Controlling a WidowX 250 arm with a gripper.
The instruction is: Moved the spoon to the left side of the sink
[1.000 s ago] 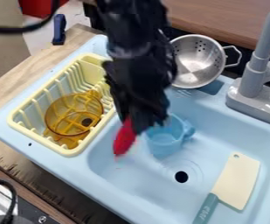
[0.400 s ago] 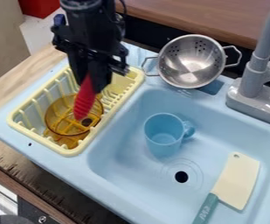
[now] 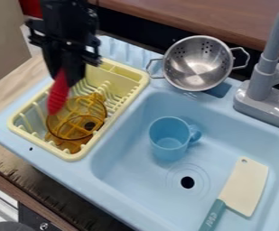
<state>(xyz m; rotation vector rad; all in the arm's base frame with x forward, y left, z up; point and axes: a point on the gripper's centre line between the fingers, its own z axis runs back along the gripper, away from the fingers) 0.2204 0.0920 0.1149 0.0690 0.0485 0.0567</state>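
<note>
Bright, diffuse light surrounds the black two-finger gripper's [image 3: 65, 76] fingers [image 3: 76, 72]; picture-right of them, the round silver metal colander [image 3: 192, 67] glints, while soft shading lines the pale-blue plastic sink [image 3: 238, 131] lower right.

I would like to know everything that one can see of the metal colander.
The colander is a round, shiny bowl, seemingly of stainless steel, with small holes grouped in its wall and two thin loop handles on opposite sides. Its open side faces up toward the camera. It sits at the back of the light blue sink. One handle points toward the grey faucet, apart from it; the other ends near the yellow rack, touching or not, I cannot tell.
</note>
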